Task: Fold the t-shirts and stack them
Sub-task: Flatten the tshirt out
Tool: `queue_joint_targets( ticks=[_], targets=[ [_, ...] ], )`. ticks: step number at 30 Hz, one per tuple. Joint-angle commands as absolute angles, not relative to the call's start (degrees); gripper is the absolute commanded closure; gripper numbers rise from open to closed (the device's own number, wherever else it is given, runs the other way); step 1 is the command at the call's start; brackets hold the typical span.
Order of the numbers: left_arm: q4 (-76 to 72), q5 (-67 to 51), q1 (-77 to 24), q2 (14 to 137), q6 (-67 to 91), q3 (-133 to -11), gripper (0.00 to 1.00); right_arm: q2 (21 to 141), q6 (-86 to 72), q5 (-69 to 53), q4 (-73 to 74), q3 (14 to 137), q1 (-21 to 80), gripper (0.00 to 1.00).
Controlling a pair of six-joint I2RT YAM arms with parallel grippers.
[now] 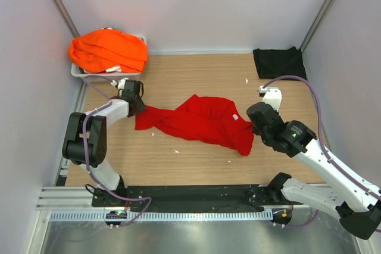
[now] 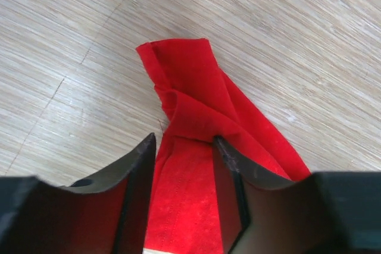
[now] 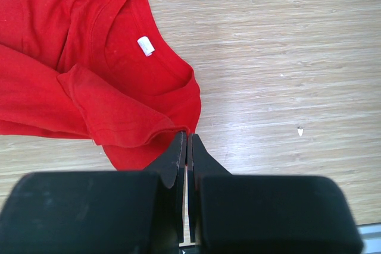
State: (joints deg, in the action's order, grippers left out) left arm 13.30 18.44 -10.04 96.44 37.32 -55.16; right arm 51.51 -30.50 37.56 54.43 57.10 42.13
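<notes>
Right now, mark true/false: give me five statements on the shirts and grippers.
The red t-shirt lies neatly folded. False: it is crumpled, stretched between both grippers.
The black t-shirt lies at the far right. True.
The orange t-shirts are heaped on the tray. True.
The right gripper is wide open. False: shut on the red t-shirt's edge.
The left gripper holds orange cloth. False: red cloth is between its fingers.

Red shirt sprawls across table centre, blocking the middle. Bare wood open behind it and along near edge. Back corners taken: orange shirts left, black shirt right.
</notes>
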Motion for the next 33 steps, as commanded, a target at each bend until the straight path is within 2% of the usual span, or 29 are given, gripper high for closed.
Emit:
queue_joint_targets(
  ticks=[1,2,5,8,10,14,23,33],
  targets=[
    [10.37,19.07,-9.84,96.77,37.53,-55.55,0.58,51.77,-30.32,38.50,52.82,58.62,41.84,0.99],
    [10.02,19.07,-9.84,96.51,37.53,-55.29,0.65,51.85,-30.41,38.58,52.82,58.62,41.84,0.99],
    [10.11,18.90,-9.84,96.77,37.53,-55.28,0.79,52.12,-30.50,38.41,52.82,58.45,41.84,0.99],
    [10.02,18.98,-9.84,96.59,37.62,-55.20,0.84,52.03,-30.67,38.41,52.73,58.36,41.84,0.99],
    [10.11,19.16,-9.84,96.15,37.71,-54.93,0.85,52.03,-30.59,38.50,52.73,58.36,41.75,0.99],
    [10.90,18.46,-9.84,94.31,37.79,-54.49,1.00,51.86,-30.59,38.50,52.73,58.36,41.84,0.99],
    [16.07,14.42,-10.02,82.37,39.64,-54.58,1.00,51.85,-29.89,39.11,53.17,61.69,41.84,0.99],
    [28.82,12.57,-10.20,63.73,35.61,-62.47,1.00,52.38,-24.00,42.97,58.44,79.79,41.75,0.99]
  ],
)
